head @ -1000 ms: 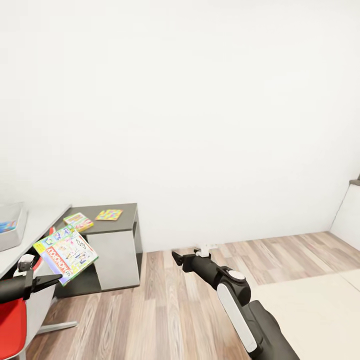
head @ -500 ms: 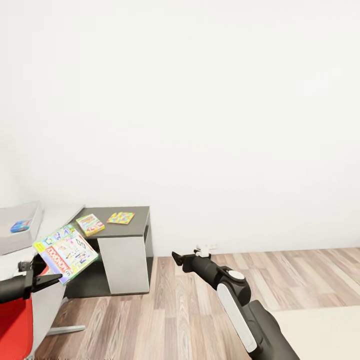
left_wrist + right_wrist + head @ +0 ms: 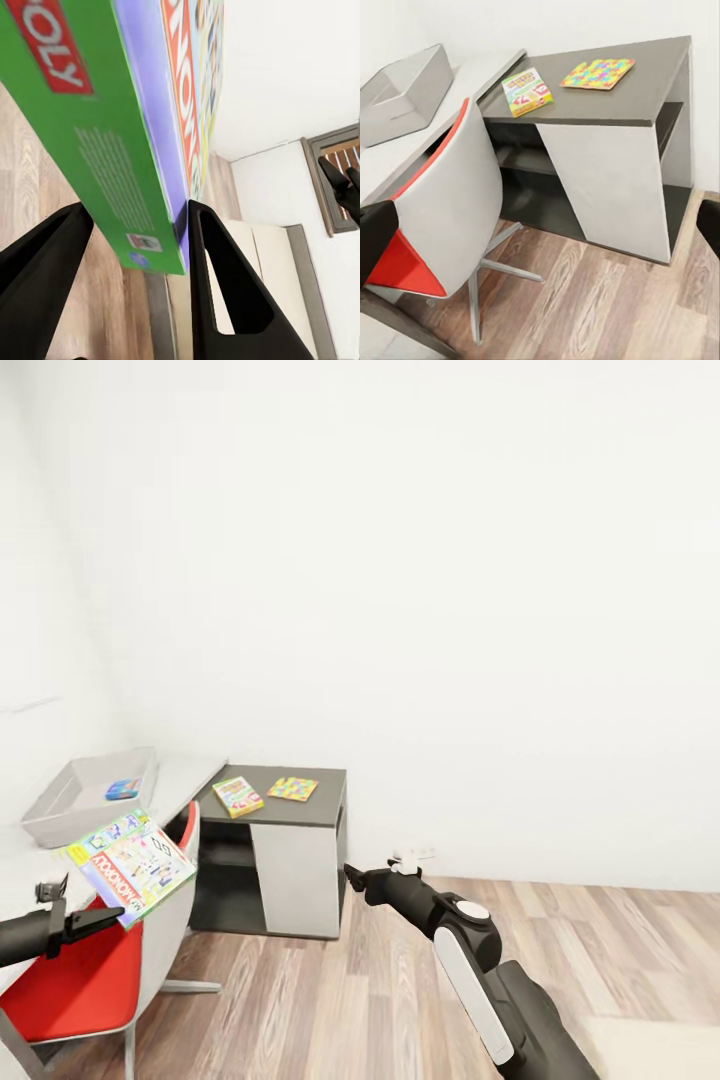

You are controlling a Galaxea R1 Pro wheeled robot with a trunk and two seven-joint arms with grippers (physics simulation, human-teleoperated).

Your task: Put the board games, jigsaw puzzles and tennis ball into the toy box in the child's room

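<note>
My left gripper (image 3: 88,923) is shut on a green-edged board game (image 3: 132,866) with a busy white cover; its edge sits between the fingers (image 3: 225,292). The light-grey toy box (image 3: 60,815) stands on the pale table (image 3: 190,775) and holds a blue board game (image 3: 122,790). On the dark lower section lie the Skip-Bo game (image 3: 238,796) (image 3: 526,91) and one jigsaw puzzle (image 3: 293,789) (image 3: 596,73). My right gripper (image 3: 352,877) is open and empty, out over the floor. The tennis ball is out of view; the bed is partly in view.
A red-and-grey swivel chair (image 3: 95,970) (image 3: 450,210) stands in front of the table, under my left arm. Wooden floor (image 3: 330,1000) stretches to the right of the desk, with a white wall behind it.
The camera has swung left: the desk and toy box have slid rightwards and further into view, and more of the chair now shows. Both arms hold the same pose, the game still gripped.
</note>
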